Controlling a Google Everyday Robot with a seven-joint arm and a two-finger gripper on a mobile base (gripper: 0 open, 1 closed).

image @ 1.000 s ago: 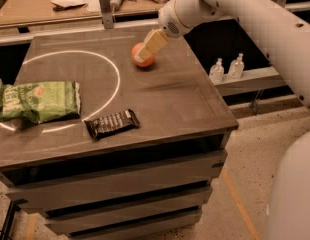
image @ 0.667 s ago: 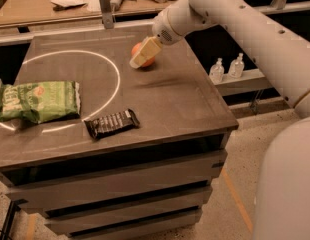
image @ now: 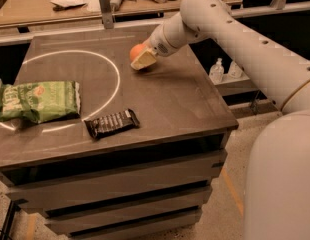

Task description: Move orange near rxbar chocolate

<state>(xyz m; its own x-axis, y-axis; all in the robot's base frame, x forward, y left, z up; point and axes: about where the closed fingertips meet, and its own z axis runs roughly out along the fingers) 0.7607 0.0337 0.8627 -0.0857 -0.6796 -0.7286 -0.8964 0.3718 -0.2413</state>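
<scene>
The orange (image: pixel 135 51) is at the far middle of the dark table (image: pixel 190 104), just right of the white circle. My gripper (image: pixel 141 58) reaches in from the right and is closing around the orange, with a pale finger (image: pixel 145 61) covering its front. I cannot tell whether the orange touches the tabletop. The rxbar chocolate (image: pixel 111 123), a dark flat bar with pale lettering, lies near the table's front, well to the front-left of the orange.
A green snack bag (image: pixel 40 100) lies at the table's left edge, next to the bar. A white circle line (image: pixel 116 76) is marked on the tabletop. A cluttered bench (image: pixel 70 6) stands behind. Two small bottles (image: pixel 218 70) sit on a low shelf to the right.
My gripper has begun to close around the orange, and both have shifted slightly left. The bar and the green bag have not moved.
</scene>
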